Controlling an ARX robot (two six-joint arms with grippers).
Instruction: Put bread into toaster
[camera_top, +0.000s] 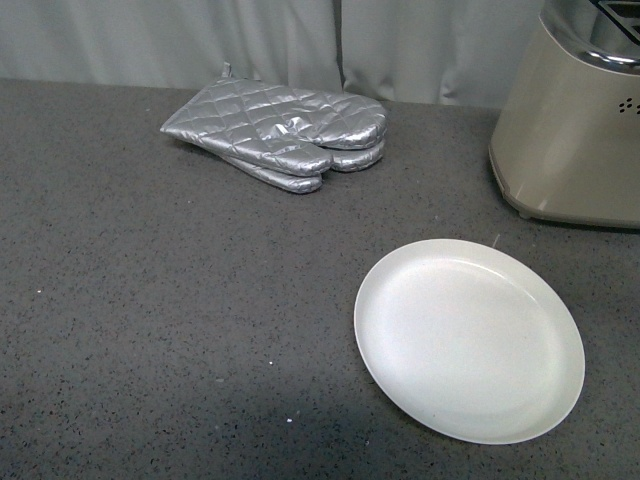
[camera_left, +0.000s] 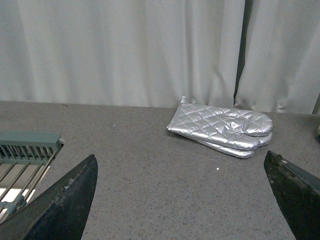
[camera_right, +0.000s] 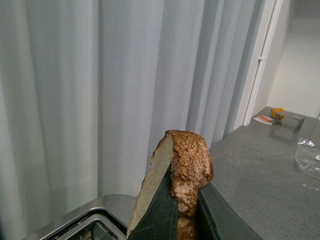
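In the right wrist view my right gripper (camera_right: 186, 212) is shut on the bread (camera_right: 187, 160), a brown-crusted slice held on edge between the dark fingers. The chrome slotted top of the toaster (camera_right: 95, 217) lies just below and beside the slice. In the front view the beige toaster (camera_top: 575, 120) stands at the far right, its top cut off by the frame; neither arm shows there. My left gripper (camera_left: 185, 200) is open and empty, high over the grey counter, its fingers (camera_left: 65, 200) wide apart.
A white round plate (camera_top: 470, 340) lies empty on the counter in front of the toaster. Silver quilted oven mitts (camera_top: 285, 130) lie at the back, also in the left wrist view (camera_left: 222, 127). A rack (camera_left: 25, 155) is beside the left gripper. Curtains hang behind.
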